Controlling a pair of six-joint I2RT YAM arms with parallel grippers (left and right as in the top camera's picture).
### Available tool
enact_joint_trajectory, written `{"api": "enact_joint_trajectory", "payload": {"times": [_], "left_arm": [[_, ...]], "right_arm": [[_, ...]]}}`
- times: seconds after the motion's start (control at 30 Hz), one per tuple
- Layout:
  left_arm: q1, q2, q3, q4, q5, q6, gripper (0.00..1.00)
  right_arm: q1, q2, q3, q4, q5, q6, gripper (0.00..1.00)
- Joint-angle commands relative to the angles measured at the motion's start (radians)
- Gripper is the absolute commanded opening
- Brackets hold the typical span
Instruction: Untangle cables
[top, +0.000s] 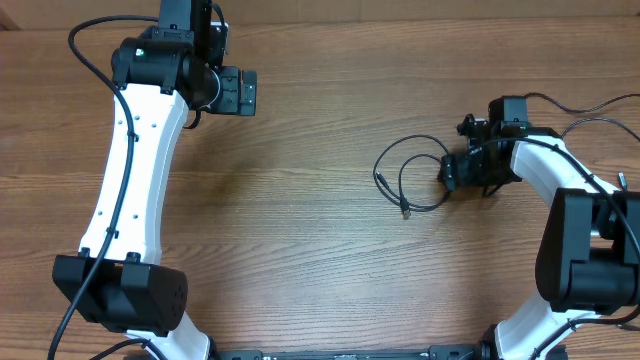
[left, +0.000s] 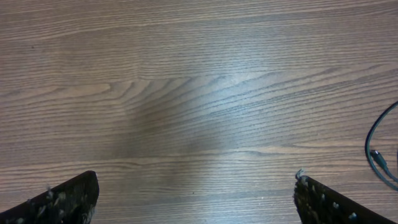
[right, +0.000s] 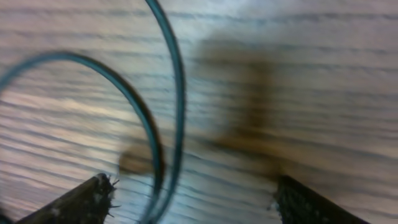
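Note:
The cables (top: 402, 190) lie in thin dark loops on the wooden table right of centre, with two small plug ends pointing to the near left. My right gripper (top: 452, 172) sits low at the loops' right edge. In the right wrist view its jaws stand apart, and two cable strands (right: 177, 93) run down between them close to the left finger (right: 93, 198). Nothing is pinched. My left gripper (top: 238, 92) hovers far away at the back left, open, with only bare wood between its fingertips (left: 196, 205). A bit of cable loop (left: 375, 146) shows at that view's right edge.
The wooden table (top: 300, 220) spreads between the two arms. More thin dark cables (top: 600, 110) trail off at the right edge behind the right arm. The left arm's white link (top: 135, 170) runs along the left side.

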Motion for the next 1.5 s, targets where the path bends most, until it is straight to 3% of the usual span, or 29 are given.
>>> {"api": "enact_joint_trajectory", "payload": {"times": [0.0, 0.33, 0.57, 0.77, 0.87, 1.1, 1.47], "left_arm": [[0.004, 0.008, 0.013, 0.001, 0.011, 0.015, 1.00], [0.004, 0.008, 0.013, 0.001, 0.011, 0.015, 1.00], [0.004, 0.008, 0.013, 0.001, 0.011, 0.015, 1.00], [0.005, 0.008, 0.013, 0.001, 0.011, 0.015, 1.00], [0.004, 0.008, 0.013, 0.001, 0.011, 0.015, 1.00], [0.005, 0.008, 0.013, 0.001, 0.011, 0.015, 1.00], [0.004, 0.008, 0.013, 0.001, 0.011, 0.015, 1.00]], "right_arm": [[-0.001, 0.023, -0.042, -0.023, 0.074, 0.011, 0.79], [0.135, 0.023, -0.047, -0.005, 0.182, 0.011, 0.77], [0.195, 0.023, -0.047, 0.011, 0.181, 0.015, 0.66], [0.196, 0.031, -0.047, 0.013, 0.181, 0.015, 0.42], [0.196, 0.045, -0.047, 0.022, 0.173, 0.015, 0.24], [0.194, 0.061, -0.047, 0.045, 0.167, 0.016, 0.05], [0.087, 0.061, -0.047, 0.132, 0.175, 0.038, 0.04]]}}
